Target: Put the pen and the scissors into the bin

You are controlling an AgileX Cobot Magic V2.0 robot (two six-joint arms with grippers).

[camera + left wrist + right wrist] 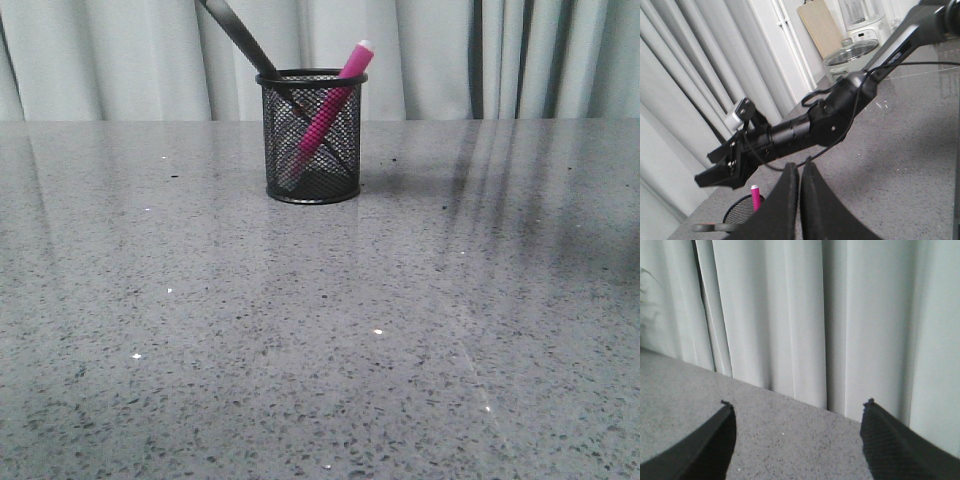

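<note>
The black mesh bin [312,150] stands upright on the grey table, far centre. The pink pen [335,100] leans inside it with its whitish cap end sticking out to the upper right. The scissors [235,30] also stand in the bin, and their dark part rises up-left out of the frame. In the left wrist view I see the bin [737,214], the pen [756,196] and a grey scissor handle [715,227] beside my left gripper [800,167], which is shut and empty. My right gripper [796,402] is open and empty, facing the curtain.
A pale curtain [500,55] hangs behind the table's far edge. The right arm [815,125] stretches above the bin in the left wrist view. A pot with a glass lid [850,52] and a cutting board [821,25] stand beyond the table.
</note>
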